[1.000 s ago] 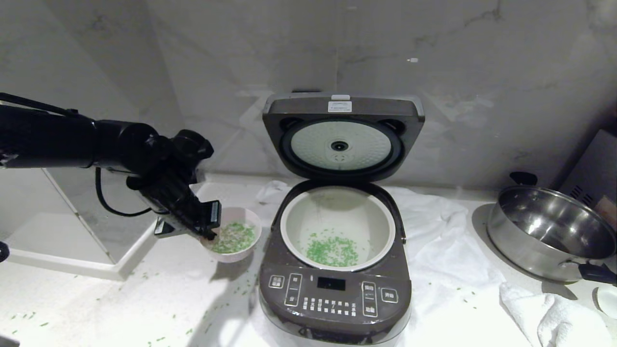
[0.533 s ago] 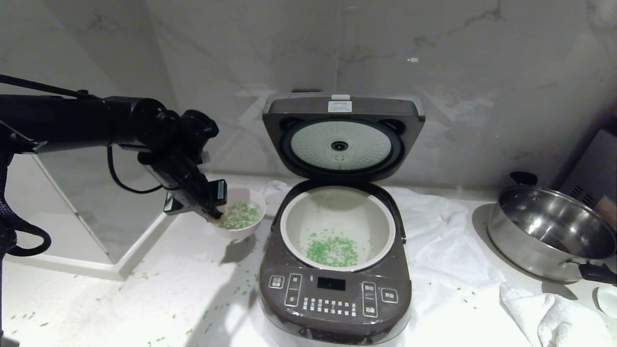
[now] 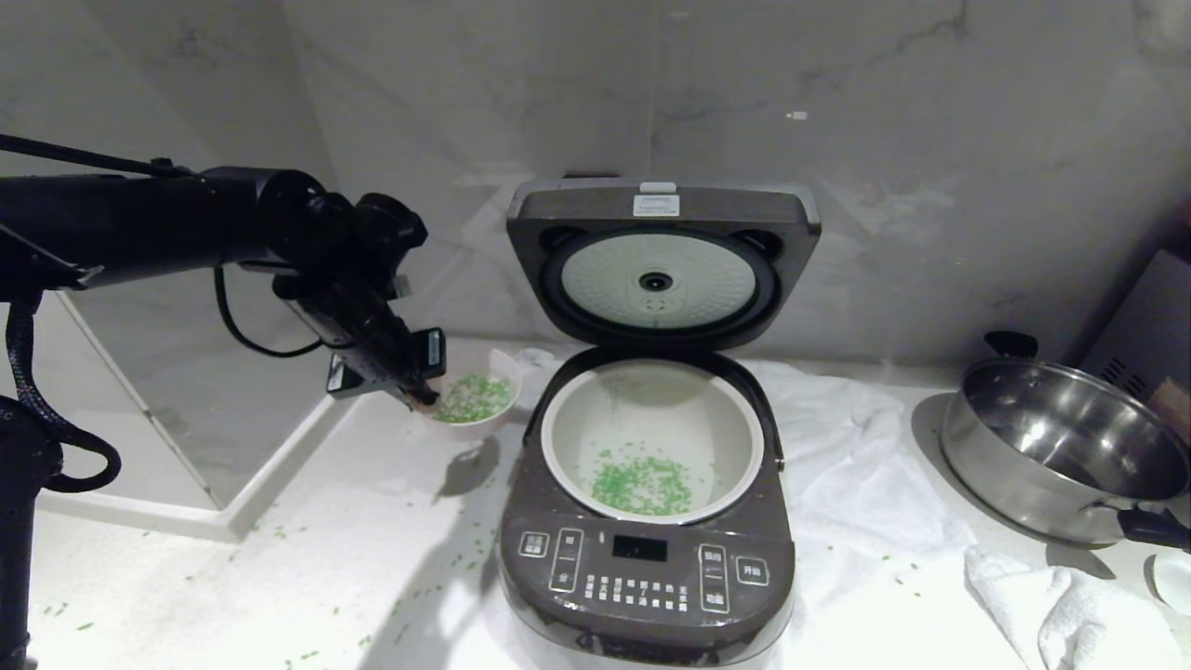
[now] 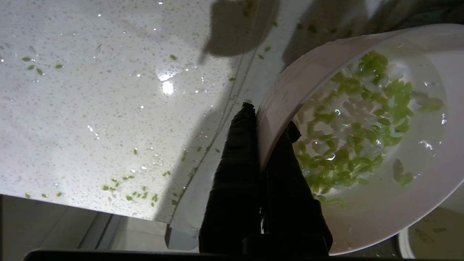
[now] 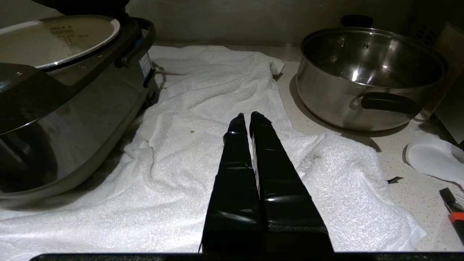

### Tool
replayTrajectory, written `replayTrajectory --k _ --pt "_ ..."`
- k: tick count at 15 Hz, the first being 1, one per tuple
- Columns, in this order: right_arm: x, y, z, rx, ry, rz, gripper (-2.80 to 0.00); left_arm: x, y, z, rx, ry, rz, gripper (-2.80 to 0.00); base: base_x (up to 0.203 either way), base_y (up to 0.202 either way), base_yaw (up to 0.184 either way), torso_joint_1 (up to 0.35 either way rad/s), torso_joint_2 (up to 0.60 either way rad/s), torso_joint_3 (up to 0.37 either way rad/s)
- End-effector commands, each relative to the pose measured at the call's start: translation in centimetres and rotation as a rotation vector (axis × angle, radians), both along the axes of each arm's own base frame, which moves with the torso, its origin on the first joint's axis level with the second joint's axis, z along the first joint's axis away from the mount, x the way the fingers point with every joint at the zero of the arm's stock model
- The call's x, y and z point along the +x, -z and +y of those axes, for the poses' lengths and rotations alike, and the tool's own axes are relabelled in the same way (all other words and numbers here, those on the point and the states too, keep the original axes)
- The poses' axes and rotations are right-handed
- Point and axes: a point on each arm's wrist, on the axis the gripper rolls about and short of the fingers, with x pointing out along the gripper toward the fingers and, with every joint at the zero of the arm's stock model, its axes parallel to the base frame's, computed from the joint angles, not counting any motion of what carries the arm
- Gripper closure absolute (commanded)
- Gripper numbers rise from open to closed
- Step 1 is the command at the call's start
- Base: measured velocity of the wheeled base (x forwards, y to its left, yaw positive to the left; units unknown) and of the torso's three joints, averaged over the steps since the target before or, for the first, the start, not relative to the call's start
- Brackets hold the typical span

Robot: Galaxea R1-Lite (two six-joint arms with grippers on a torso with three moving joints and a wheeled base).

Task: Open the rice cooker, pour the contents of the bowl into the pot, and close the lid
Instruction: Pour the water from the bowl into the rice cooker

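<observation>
The rice cooker (image 3: 642, 577) stands open, its lid (image 3: 662, 209) raised against the wall. Its white pot (image 3: 651, 400) holds some green bits (image 3: 642, 484). My left gripper (image 3: 423, 395) is shut on the rim of the pink bowl (image 3: 475, 430) and holds it above the counter, just left of the cooker. The contents (image 3: 475, 395) lie inside it. In the left wrist view the gripper (image 4: 266, 116) pinches the bowl (image 4: 362, 224) wall, one finger inside among the contents (image 4: 362, 127). My right gripper (image 5: 250, 115) is shut and idle over the towel.
A steel pan (image 3: 1061, 456) sits at the right, and a white towel (image 3: 837, 447) lies under and beside the cooker. Loose green bits (image 3: 279, 530) dot the counter. A white-edged raised panel (image 3: 186, 447) stands at the left. The pan (image 5: 366, 72) is beyond the right gripper.
My left arm has lifted the bowl higher and carried it back and right, closer to the cooker. Nothing else has moved.
</observation>
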Motion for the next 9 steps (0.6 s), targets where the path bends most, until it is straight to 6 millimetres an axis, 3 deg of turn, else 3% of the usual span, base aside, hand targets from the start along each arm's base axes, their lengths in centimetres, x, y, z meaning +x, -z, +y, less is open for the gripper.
replayTrajectory --k 1,5,9 --pt "0.0 0.0 0.0 0.0 0.0 0.002 0.0 -1.0 -1.4 -0.4 -0.018 0.011 -0.03 0.0 0.0 0.0 0.0 0.0 0.0 0.0" --pt "0.0 0.0 0.0 0.0 0.0 0.002 0.0 -2.2 -3.2 -0.8 -0.093 0.039 -0.062 0.0 0.0 0.0 0.0 0.0 0.0 0.0" --pt "0.0 0.0 0.0 0.0 0.0 0.002 0.0 -3.2 -3.7 -2.6 -0.11 0.075 -0.067 0.0 0.0 0.0 0.0 0.0 0.0 0.0"
